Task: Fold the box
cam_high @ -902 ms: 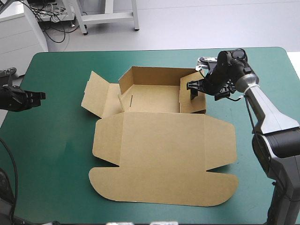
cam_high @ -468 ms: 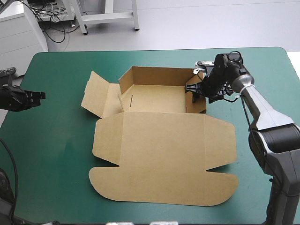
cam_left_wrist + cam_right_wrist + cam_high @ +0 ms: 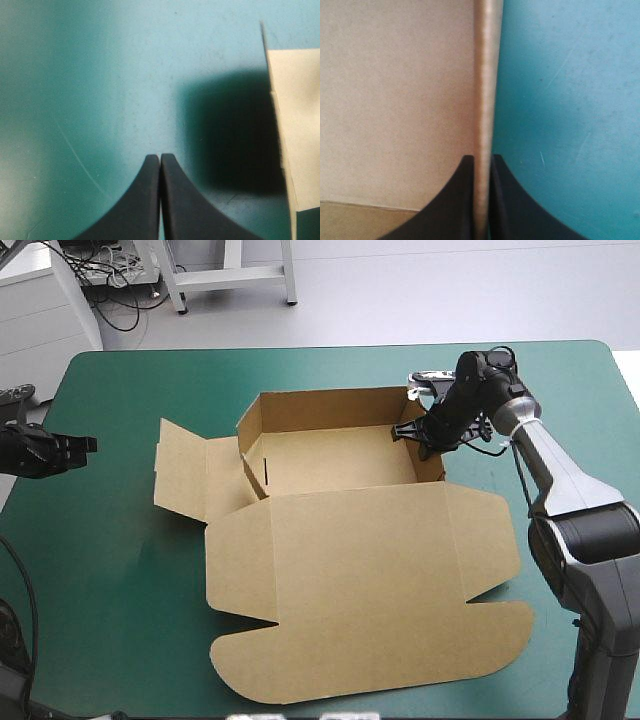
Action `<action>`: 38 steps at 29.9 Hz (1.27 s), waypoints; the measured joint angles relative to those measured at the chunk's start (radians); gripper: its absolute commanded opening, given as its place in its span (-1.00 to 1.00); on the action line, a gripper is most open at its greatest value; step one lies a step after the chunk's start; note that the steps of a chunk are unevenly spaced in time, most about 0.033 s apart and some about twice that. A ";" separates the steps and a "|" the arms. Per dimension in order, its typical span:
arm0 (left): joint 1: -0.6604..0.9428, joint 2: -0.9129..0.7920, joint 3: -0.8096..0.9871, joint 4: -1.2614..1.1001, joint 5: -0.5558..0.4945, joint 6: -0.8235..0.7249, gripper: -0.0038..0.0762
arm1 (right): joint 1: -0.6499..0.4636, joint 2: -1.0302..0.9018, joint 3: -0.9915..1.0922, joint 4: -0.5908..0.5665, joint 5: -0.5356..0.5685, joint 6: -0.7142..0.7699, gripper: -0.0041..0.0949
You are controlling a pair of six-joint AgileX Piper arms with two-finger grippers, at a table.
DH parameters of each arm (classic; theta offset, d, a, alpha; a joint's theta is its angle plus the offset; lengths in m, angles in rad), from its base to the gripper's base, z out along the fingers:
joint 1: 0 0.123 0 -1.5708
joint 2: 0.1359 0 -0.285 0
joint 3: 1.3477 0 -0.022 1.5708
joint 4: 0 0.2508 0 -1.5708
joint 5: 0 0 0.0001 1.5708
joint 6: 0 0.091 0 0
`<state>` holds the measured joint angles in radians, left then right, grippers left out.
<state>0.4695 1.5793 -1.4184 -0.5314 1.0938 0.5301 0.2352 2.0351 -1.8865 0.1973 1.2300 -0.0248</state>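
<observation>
Right jaws pinch the raised right wall of the box; their tips are hard to make out in the high view. Left jaws, pressed together, hang over bare tabletop near its left edge. The box sits mid-tabletop, lid flat.

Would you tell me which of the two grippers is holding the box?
The right gripper, pinching the box's right wall; the left gripper is shut on nothing, apart from it.

I see the box on the teal-green cover: brown open tray, 3 walls raised, lid flat toward the near edge.
</observation>
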 measured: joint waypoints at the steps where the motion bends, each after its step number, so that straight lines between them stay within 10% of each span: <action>1: 0.000 0.000 0.000 0.000 0.001 -0.001 -0.98 | 0.000 -0.014 0.000 -0.006 -0.001 -0.001 -0.93; 27: -0.033 0.042 0.000 -0.161 0.023 0.001 -0.95 | 0.000 -0.536 0.096 0.012 0.016 -0.145 -0.93; 38: -0.033 0.045 0.000 -0.171 0.064 -0.029 0.38 | 0.000 -0.511 0.096 0.012 0.016 -0.146 -0.93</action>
<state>0.4362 1.6240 -1.4184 -0.7019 1.1577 0.5009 0.2352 1.5241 -1.7909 0.2095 1.2462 -0.1710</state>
